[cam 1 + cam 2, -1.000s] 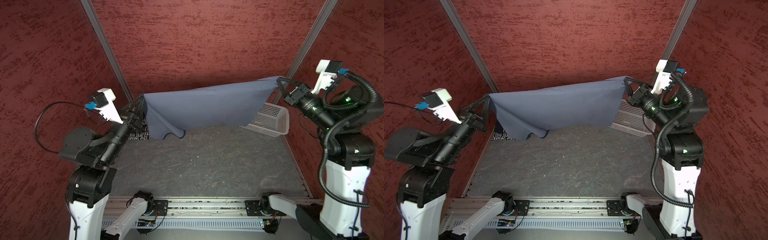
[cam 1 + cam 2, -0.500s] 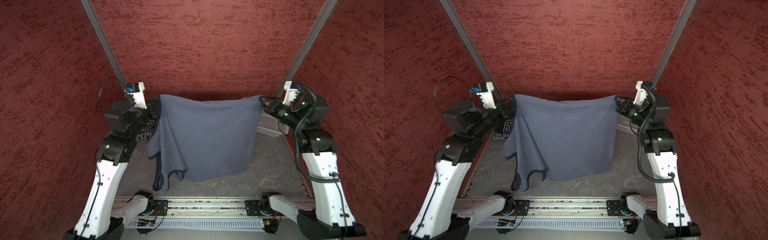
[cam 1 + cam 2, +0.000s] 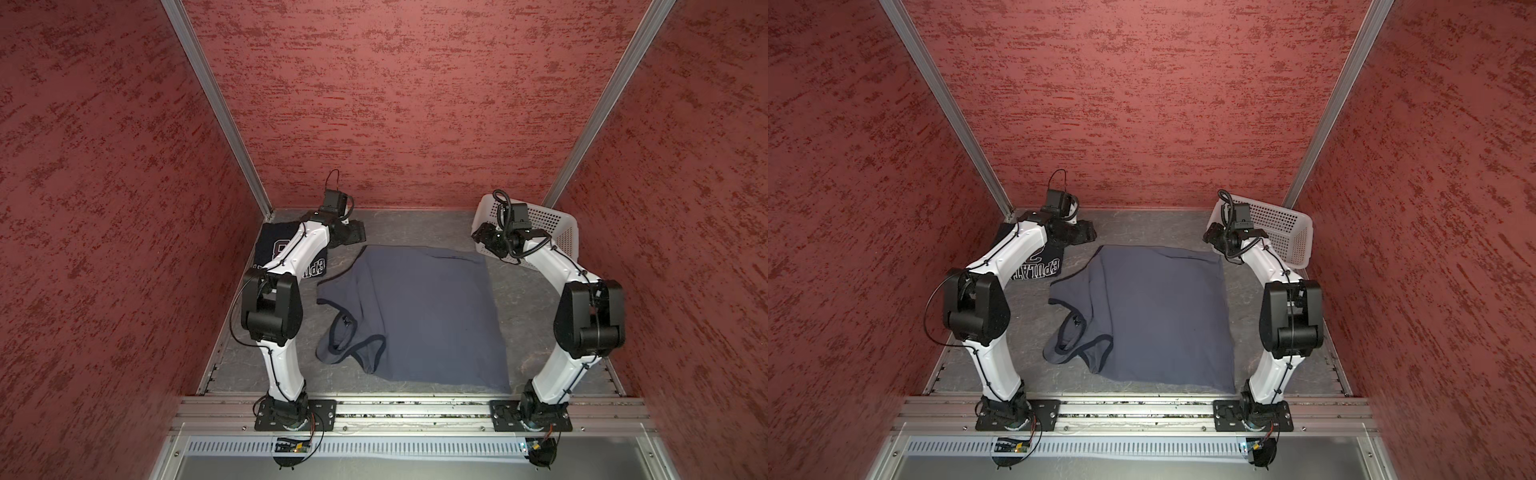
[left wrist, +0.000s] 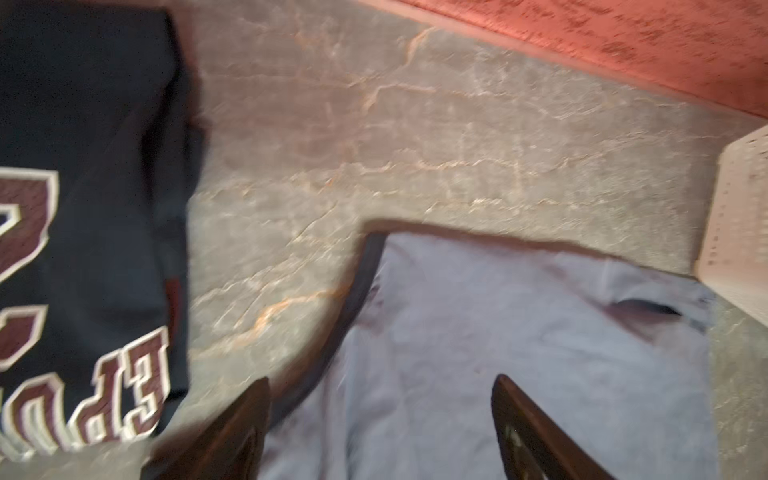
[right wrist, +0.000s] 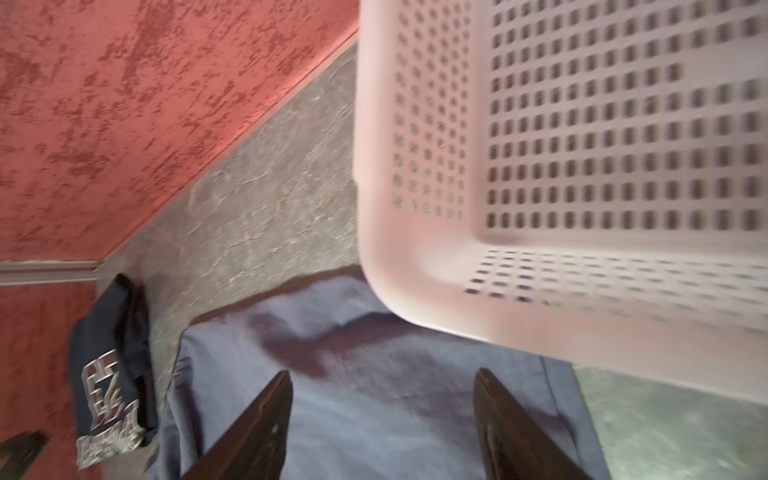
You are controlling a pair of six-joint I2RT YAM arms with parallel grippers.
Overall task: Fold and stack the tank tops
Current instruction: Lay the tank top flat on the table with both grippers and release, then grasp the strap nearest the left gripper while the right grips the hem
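The slate blue-grey tank top lies spread on the middle of the table, plain side up, its dark-trimmed straps bunched at the left side. The dark navy tank top lies folded at the far left, partly under my left arm. My left gripper hovers open just over the far left corner of the blue-grey top. At the far right corner of that cloth, my right gripper is open too. Nothing is between either pair of fingers.
A white perforated basket stands tilted in the far right corner, right behind my right gripper. Red walls close in the table on three sides. The arm bases sit on a metal rail at the front edge.
Both grippers held the blue-grey top stretched in the air, swung it down and forward onto the table, then opened and let go of its far corners.
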